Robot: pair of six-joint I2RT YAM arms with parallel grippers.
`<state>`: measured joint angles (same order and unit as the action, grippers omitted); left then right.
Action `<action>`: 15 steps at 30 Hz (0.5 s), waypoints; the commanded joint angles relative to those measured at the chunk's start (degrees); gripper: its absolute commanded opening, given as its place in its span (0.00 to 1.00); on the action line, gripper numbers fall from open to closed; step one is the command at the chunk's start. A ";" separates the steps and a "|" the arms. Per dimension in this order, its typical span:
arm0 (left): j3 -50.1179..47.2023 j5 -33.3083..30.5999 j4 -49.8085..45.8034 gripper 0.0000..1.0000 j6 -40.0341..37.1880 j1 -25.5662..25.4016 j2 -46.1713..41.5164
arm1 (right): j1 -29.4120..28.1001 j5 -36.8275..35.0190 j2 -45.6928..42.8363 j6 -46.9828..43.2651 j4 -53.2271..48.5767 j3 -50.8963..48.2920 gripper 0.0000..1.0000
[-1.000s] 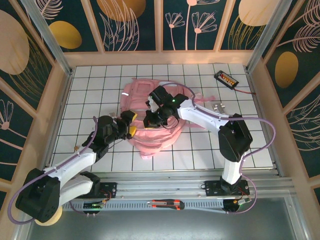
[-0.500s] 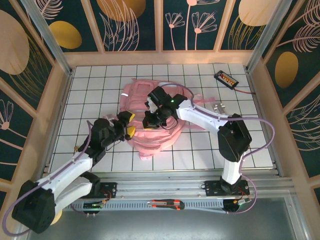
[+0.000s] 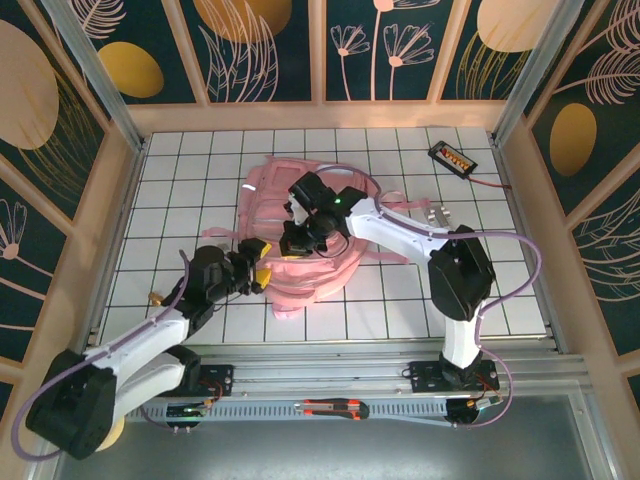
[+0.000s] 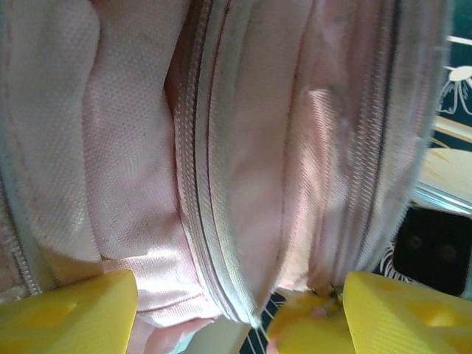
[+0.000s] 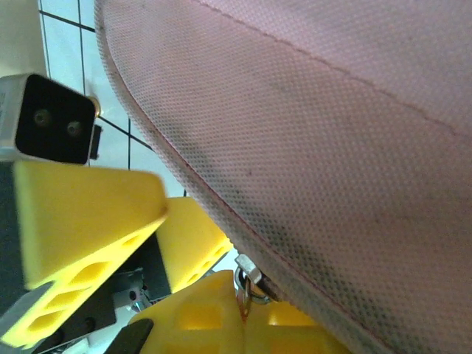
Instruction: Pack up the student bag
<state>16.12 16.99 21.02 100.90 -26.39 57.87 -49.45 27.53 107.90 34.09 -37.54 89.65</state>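
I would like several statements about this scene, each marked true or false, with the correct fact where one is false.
1. The bag lies on the table. True.
2. The right tool is open. False: it is shut on a zipper pull.
3. The left tool is open at the bag's edge. True.
4. The black device lies at the table's near left corner. False: it is at the far right corner.

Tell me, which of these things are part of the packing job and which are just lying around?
In the job: bag; zipper pull, pinched by the right claw; left claw, open at the bag's edge.
Lying about: black gadget with cable; orange-black tool on the front rail.
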 commanded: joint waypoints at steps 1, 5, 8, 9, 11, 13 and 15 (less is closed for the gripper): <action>0.33 1.65 8.52 0.70 1.14 -0.33 4.69 | -3.13 2.09 0.74 0.62 1.92 3.32 0.00; 2.09 2.60 12.18 0.56 0.64 -0.33 10.05 | -4.46 2.00 1.49 1.24 1.67 4.26 0.00; 1.58 2.24 12.76 0.34 0.17 -0.11 10.80 | -4.86 1.83 2.11 1.16 1.02 4.88 0.00; 0.76 1.76 12.73 0.17 0.17 0.15 10.41 | -4.89 1.76 2.23 0.96 0.78 5.01 0.00; -0.91 1.86 12.51 0.00 -0.21 1.36 9.29 | -4.85 1.28 2.36 0.22 -0.21 5.10 0.00; -2.15 2.70 10.63 0.00 -1.33 3.64 7.30 | -4.65 0.24 2.22 -0.96 -1.97 4.79 0.00; -2.58 4.01 6.47 0.00 -3.80 6.83 4.51 | -4.10 -0.98 1.28 -2.24 -3.74 3.23 0.00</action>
<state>14.81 19.94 29.82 100.51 -23.11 65.52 -52.42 25.10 110.48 34.65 -39.20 91.53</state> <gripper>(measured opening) 0.069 0.052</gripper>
